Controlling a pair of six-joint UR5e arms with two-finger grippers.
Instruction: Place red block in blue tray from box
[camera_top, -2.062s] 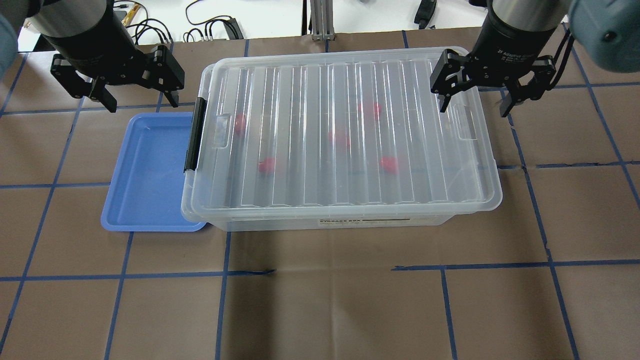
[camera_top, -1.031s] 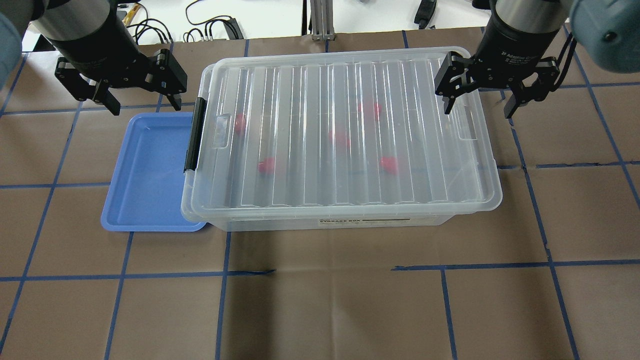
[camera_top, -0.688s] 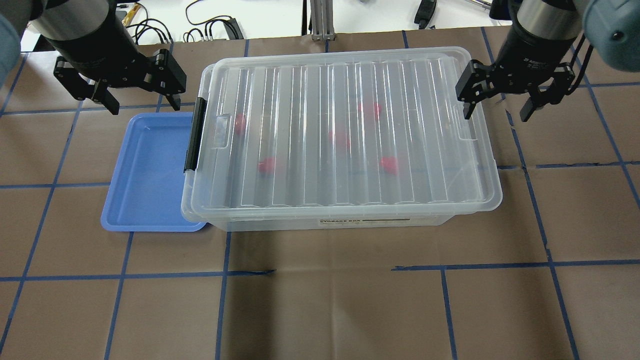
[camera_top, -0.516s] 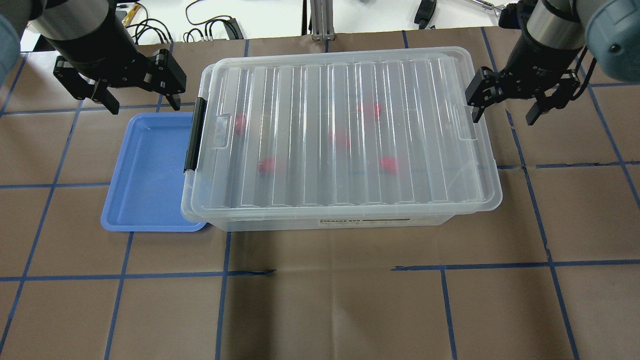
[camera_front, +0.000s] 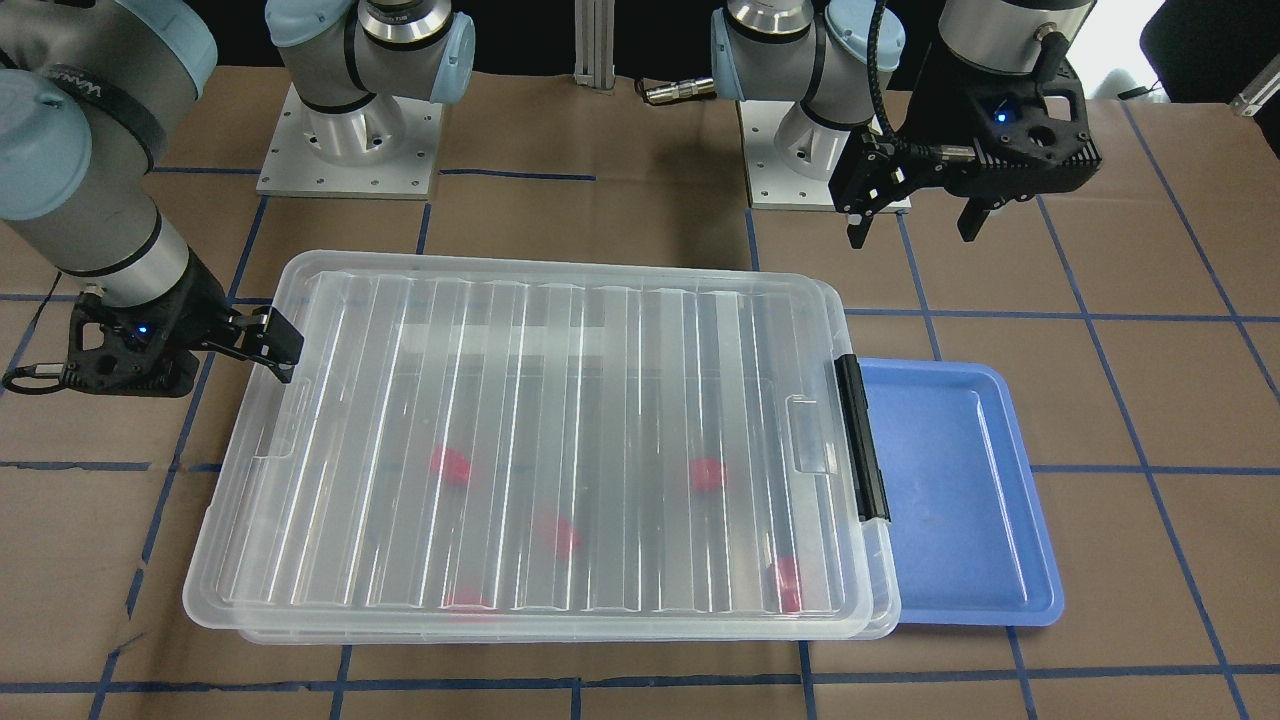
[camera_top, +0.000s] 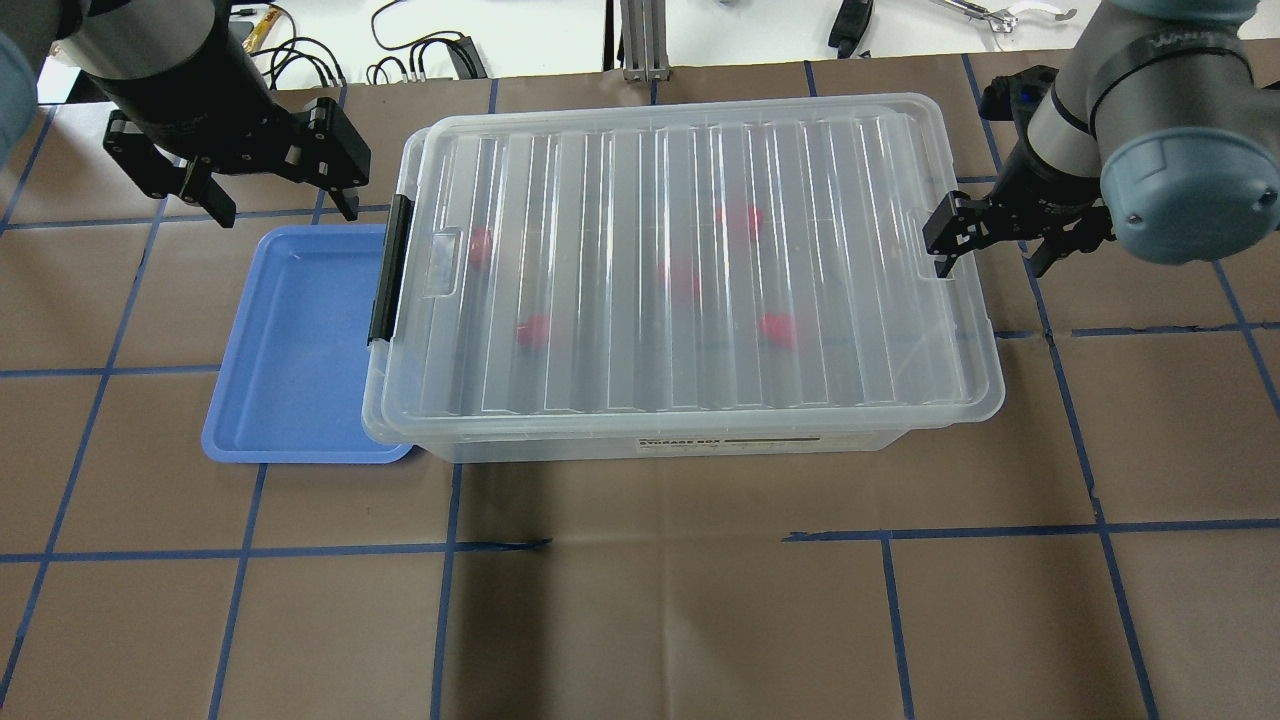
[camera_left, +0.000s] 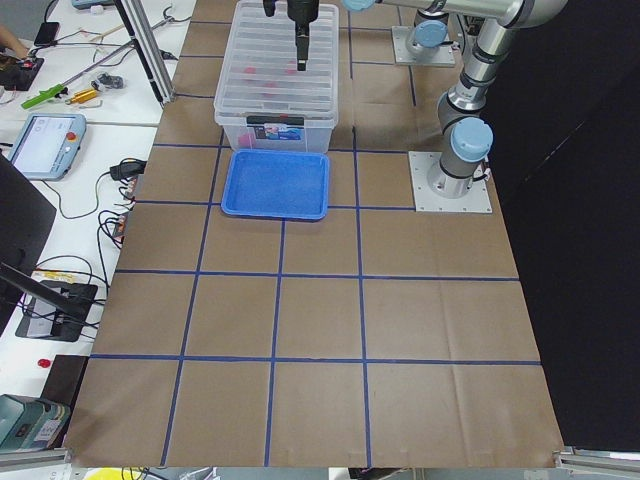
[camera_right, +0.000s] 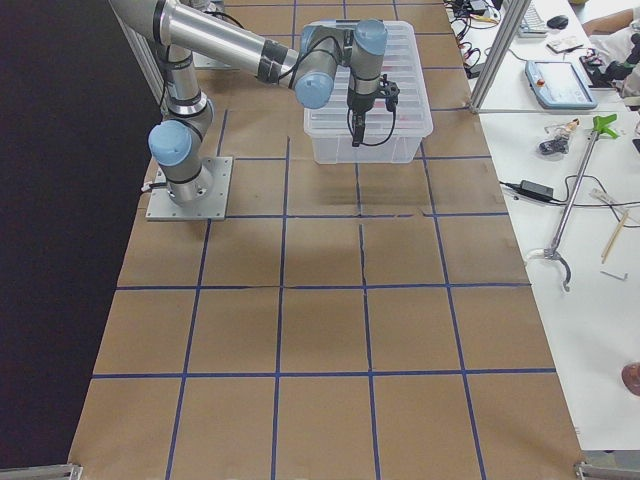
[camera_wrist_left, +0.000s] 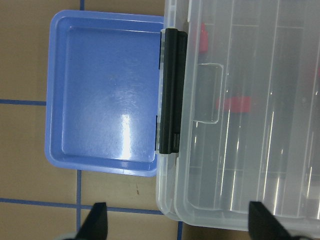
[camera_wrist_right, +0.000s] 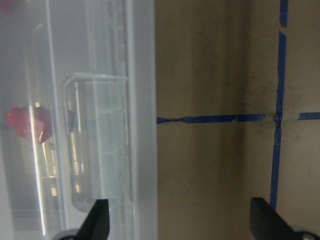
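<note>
Now the wide-open right gripper (camera_top: 990, 262) straddles the rim of the box (camera_top: 600, 380), red block (camera_top: 778, 330) well apart.

Red block (camera_top: 537, 330) inside box (camera_top: 600, 250) beside blue tray (camera_top: 290, 340)

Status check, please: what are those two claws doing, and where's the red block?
Left gripper open, near blue tray. Right gripper open over right end of box. Red blocks all inside box. Lid on, in the way.

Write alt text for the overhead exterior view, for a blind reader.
A lidded clear box holding five red blocks sits beside an empty blue tray. The left gripper and right gripper hover open near its opposite ends.
</note>
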